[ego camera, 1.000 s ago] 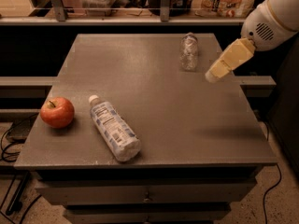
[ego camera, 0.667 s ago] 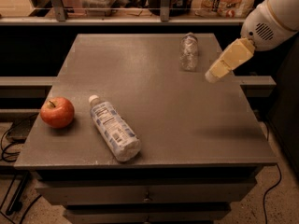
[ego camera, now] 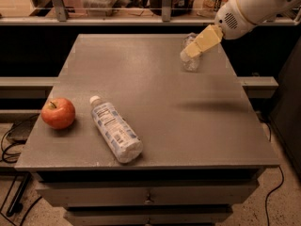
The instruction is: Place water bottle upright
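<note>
The clear water bottle (ego camera: 192, 63) lies on its side at the far right of the grey table (ego camera: 155, 79). It is see-through and ribbed, and its middle is partly hidden behind the gripper. My gripper (ego camera: 194, 50), with pale yellow fingers on a white arm (ego camera: 249, 6), reaches in from the upper right. It hangs well above the table, overlapping the bottle in the camera view. I cannot tell whether it touches the bottle.
A bottle with a large white-and-blue label (ego camera: 115, 128) lies on its side at the front left. A red apple (ego camera: 58, 113) sits next to it near the left edge. Shelves with clutter stand behind the table. Cables lie on the floor at the left.
The gripper has moved left and slightly up, from beside the clear bottle to in front of it in the camera view. The bottles and the apple have not moved.
</note>
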### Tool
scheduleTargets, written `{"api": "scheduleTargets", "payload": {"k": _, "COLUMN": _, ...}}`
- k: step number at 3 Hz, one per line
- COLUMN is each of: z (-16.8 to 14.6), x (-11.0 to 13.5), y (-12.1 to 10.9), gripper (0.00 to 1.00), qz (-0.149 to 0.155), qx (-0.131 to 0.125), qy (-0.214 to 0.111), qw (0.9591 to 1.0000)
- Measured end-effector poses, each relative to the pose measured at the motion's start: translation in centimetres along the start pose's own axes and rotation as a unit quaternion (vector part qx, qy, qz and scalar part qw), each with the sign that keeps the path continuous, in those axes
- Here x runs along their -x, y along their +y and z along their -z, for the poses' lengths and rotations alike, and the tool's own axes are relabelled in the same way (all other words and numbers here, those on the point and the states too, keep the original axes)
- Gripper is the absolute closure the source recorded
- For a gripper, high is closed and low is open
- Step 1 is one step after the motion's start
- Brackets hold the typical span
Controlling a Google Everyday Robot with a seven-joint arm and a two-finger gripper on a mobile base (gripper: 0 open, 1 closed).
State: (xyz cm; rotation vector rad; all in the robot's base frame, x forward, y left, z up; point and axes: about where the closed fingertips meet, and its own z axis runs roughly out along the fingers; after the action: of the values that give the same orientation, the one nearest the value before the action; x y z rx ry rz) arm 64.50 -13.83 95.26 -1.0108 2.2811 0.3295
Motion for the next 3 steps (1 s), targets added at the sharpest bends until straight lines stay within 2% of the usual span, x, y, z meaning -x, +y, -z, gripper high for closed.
{"api": "scheduleTargets", "payload": {"k": 1, "z": -0.9, "x": 0.3, "y": -0.1, "gripper": 0.0, "qz": -0.005, "qx": -0.001, "qy": 0.005, "qw": 1.0}}
{"api": "scheduleTargets", "payload": {"k": 3, "z": -4.9, "x": 3.2, "y": -1.7, "gripper": 0.0, "qz": -0.022, "qx": -0.023, "qy": 0.002, "qw": 0.9995}}
